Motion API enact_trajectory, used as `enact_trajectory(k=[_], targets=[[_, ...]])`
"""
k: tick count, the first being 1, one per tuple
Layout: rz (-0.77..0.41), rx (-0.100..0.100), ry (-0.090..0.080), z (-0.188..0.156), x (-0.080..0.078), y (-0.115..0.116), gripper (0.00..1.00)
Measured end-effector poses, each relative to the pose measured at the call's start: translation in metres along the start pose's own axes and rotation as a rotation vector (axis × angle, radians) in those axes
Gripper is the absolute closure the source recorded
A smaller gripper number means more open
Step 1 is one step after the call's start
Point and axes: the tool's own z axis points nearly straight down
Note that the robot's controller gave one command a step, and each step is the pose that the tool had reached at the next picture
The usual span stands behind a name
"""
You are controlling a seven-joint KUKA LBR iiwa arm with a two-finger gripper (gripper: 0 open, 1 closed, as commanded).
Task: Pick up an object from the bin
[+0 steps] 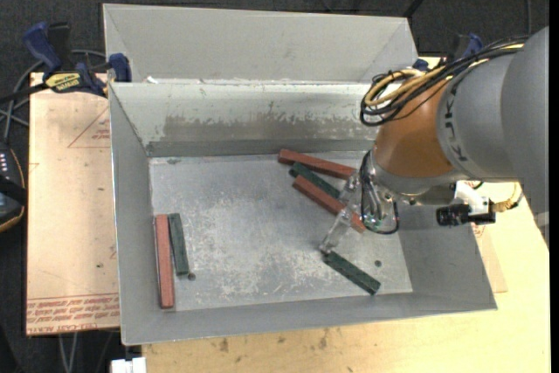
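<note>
Inside the grey metal bin (262,109), toward its right side, the gripper (331,242) hangs low over the floor, slanting down from the arm's orange wrist cover (410,144). Right under the gripper's tip lies a dark green bar (351,272), flat on the bin floor. Its upper end is at the tip, and the rest of it runs away from the gripper toward the near right corner. Whether the tip touches the bar or stops just above it cannot be told. Whether the pincer is wide or narrow cannot be told either, as its end reads as one thin pale shape against the floor. Just behind the gripper, toward the back wall, a small heap of sticks (319,180) lies crossed: a red-brown one farthest back, a dark green one next, and another red-brown one nearest the gripper, its end passing beneath the wrist. Well apart from the gripper, across bare floor on the left side, a long red-brown stick (163,262) and a shorter dark green stick (178,244) lie flat side by side, close along their length.
</note>
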Motion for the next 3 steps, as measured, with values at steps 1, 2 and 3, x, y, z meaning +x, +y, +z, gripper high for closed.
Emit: enact_trajectory(k=[1,2,3], targets=[[-0.002,-0.001,-0.002,-0.001,-0.001,0.001,1.0],[0.049,-0.002,-0.003,-0.076,0.015,-0.012,1.0],[0.029,-0.004,-0.007,-0.178,0.008,-0.013,1.0]])
